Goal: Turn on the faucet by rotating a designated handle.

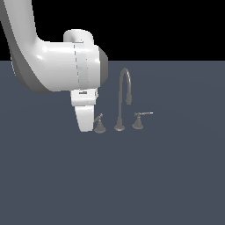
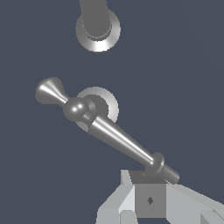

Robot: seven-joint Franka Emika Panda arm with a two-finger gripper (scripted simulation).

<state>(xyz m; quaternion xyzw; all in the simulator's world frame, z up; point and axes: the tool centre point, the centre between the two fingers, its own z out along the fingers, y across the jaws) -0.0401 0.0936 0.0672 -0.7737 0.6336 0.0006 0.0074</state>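
Wrist view: one of the fingers (image 2: pixel 149 199) touches the handle (image 2: pixel 118 140) tip.

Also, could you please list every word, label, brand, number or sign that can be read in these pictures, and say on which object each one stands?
There is none to read: the faucet, the handle, the gripper and the white arm carry no legible writing. A small dark diamond mark on the gripper is not text.

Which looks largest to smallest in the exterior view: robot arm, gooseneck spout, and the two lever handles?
1. Robot arm, by far the largest, though it may be nearer the camera.
2. Gooseneck spout.
3. The two handles: the handle by the gripper and the other handle look about alike, so no ranking.
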